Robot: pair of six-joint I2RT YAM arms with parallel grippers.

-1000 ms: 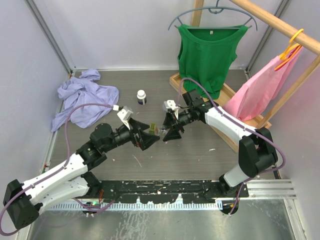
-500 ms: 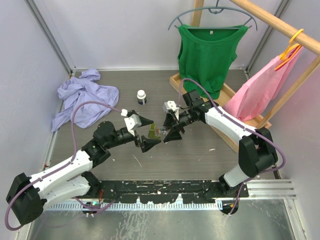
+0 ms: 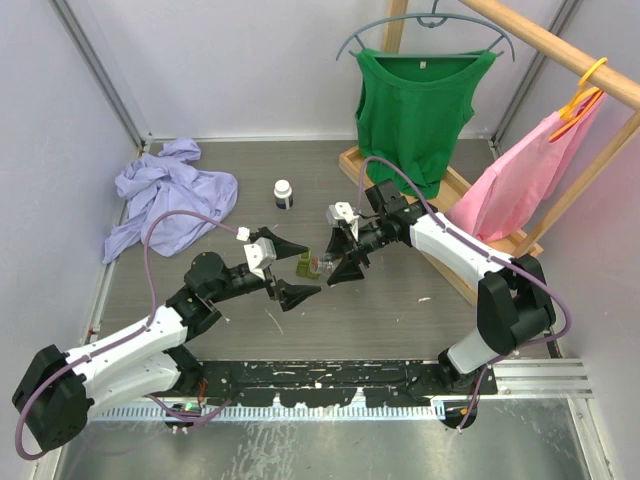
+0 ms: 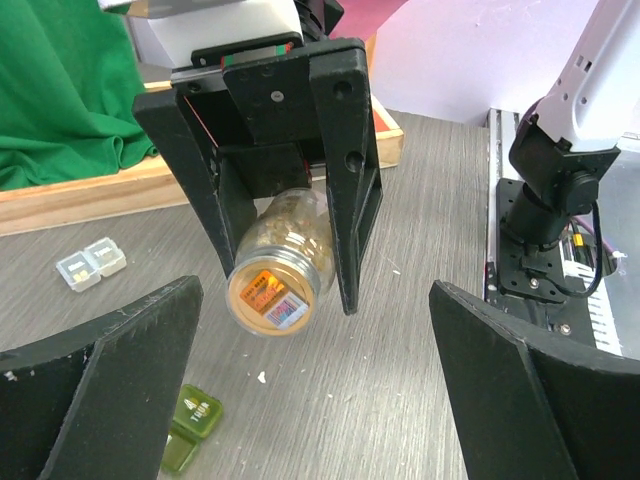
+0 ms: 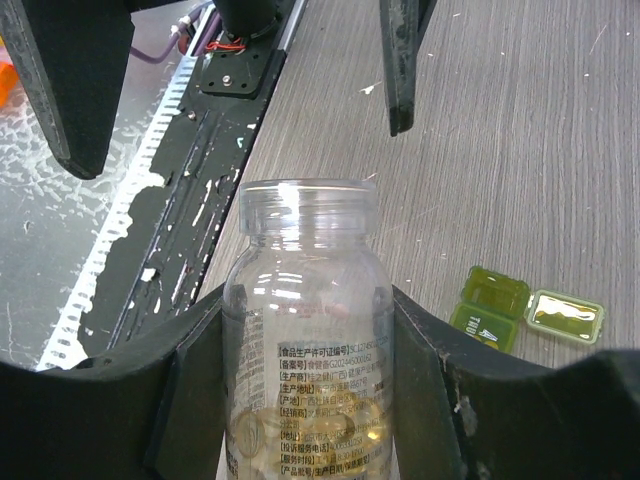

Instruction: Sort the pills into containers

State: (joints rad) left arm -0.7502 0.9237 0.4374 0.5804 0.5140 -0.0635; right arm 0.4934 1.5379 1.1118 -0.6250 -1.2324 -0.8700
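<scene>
Pills of a yellowish colour lie in the lower part of a clear, capped plastic bottle (image 4: 275, 262) with a printed label. The right gripper (image 3: 336, 254) clamps this bottle between its black fingers above the middle of the grey wood-grain desk (image 3: 400, 300), with the bottle tilted. The left gripper (image 3: 310, 271) faces it from the left, spread wide with nothing in it, its fingertips pointing at the bottle.

On the desk between the two grippers lies the small translucent olive green two-compartment pill case (image 5: 490, 305), with one lid flipped open beside it. In the left wrist view the small clear two-compartment pill case (image 4: 90, 263) lies flat on the desk, apart from the green one and nearer the wooden rack base (image 4: 80, 195).

Farther toward the back edge stands a small white bottle with a dark label (image 3: 284, 193). A crumpled lavender cloth (image 3: 165, 195) lies in the back left corner.
</scene>
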